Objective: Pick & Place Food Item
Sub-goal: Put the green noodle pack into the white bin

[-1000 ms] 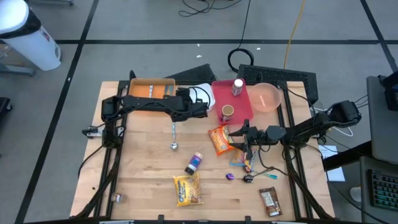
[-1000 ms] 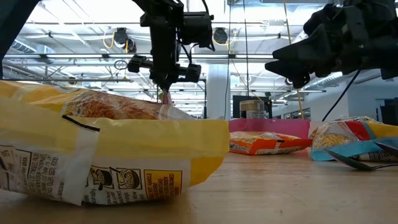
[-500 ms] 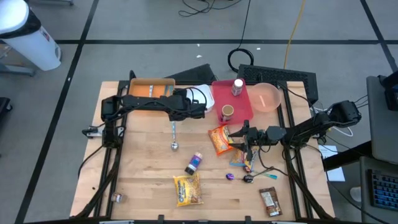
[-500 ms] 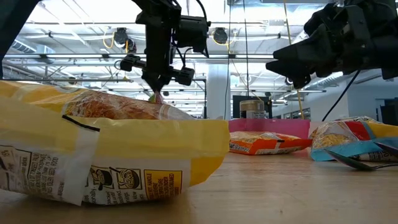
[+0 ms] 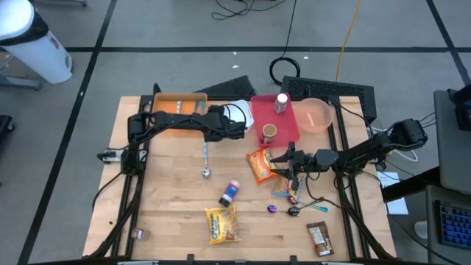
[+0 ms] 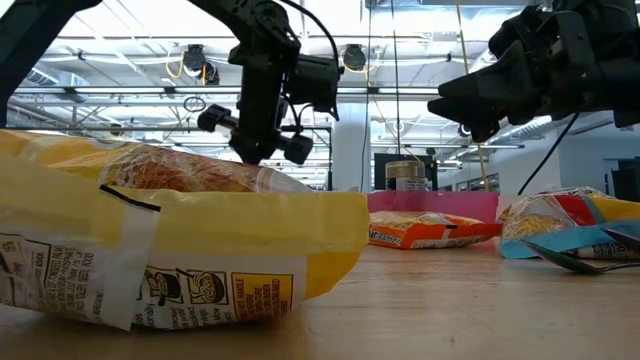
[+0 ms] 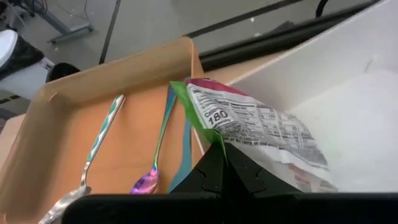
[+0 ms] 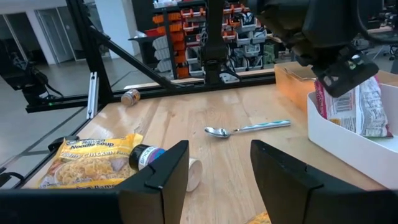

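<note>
A snack packet (image 7: 249, 121), pink and green with a white printed back, hangs over the white bin (image 5: 237, 110) at the table's far middle, with my left gripper (image 5: 241, 131) shut on it. The right wrist view shows that packet (image 8: 354, 109) under the gripper, its lower end about level with the bin's rim (image 8: 339, 134). My right gripper (image 5: 280, 158) stands open and level beside an orange snack bag (image 5: 259, 165), holding nothing. A yellow noodle packet (image 5: 221, 224) lies flat near the front edge. My left gripper pinches the packet's green-edged end (image 7: 208, 134) between its two fingers. The fingers slant down from the table's left side. The packet hangs below them over the bin; whether its lower end touches the bin, I cannot tell.
An orange tray (image 7: 56, 124) with spoons stands left of the bin. A red tray (image 5: 283, 132) holds a bottle and a cup, with a pink bowl (image 5: 316, 115) beside it. A spoon (image 5: 205, 158), a dark bottle (image 5: 230, 193) and wrappers (image 5: 319, 237) lie on the wood.
My left gripper has sunk toward the white bin with the packet and tipped its fingers further down. The packet has stayed in its hold and hangs lower now.
</note>
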Controlling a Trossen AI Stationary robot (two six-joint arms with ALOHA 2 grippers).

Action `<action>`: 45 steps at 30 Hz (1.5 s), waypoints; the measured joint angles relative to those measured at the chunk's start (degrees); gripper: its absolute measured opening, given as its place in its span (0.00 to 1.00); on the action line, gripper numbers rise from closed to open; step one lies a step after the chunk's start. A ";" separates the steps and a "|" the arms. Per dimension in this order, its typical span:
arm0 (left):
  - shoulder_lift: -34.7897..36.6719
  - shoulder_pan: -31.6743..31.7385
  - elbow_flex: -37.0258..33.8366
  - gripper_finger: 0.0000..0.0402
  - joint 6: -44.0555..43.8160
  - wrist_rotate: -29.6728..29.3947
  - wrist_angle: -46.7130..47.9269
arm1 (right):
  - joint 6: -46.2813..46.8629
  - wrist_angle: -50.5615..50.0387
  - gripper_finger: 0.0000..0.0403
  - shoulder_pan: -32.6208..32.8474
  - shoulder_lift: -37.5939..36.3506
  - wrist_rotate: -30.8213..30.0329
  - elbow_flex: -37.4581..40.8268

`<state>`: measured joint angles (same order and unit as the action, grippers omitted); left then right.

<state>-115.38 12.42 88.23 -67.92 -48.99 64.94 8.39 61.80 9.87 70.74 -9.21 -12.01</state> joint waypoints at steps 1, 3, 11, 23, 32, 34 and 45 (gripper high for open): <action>0.06 0.07 0.00 0.00 0.23 -0.35 -0.27 | -0.02 0.00 0.41 0.00 0.00 0.00 0.00; 0.05 0.27 0.00 0.00 0.89 -0.99 -0.30 | -0.03 0.04 0.41 0.00 0.00 0.00 0.00; 0.06 1.90 0.05 0.00 3.08 -0.11 -2.20 | -0.05 0.03 0.41 0.00 0.00 0.00 0.00; 0.32 -1.48 0.24 0.00 -0.88 1.97 -1.85 | -0.52 -0.89 0.41 0.00 0.00 0.00 0.00; 0.32 -2.62 0.27 0.00 -3.57 -0.15 -0.23 | -0.51 -0.85 0.41 0.00 0.00 -0.02 0.00; 0.32 -2.76 0.86 0.00 -3.83 -0.32 0.54 | -0.51 -0.85 0.41 -0.01 0.00 -0.02 0.00; 0.47 -4.26 9.81 0.00 -3.88 -3.93 8.21 | -0.72 -1.05 0.41 -0.02 0.00 -0.24 0.00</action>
<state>-114.91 8.16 98.04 -71.80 -52.92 73.15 7.66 60.76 9.85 70.74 -9.45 -12.01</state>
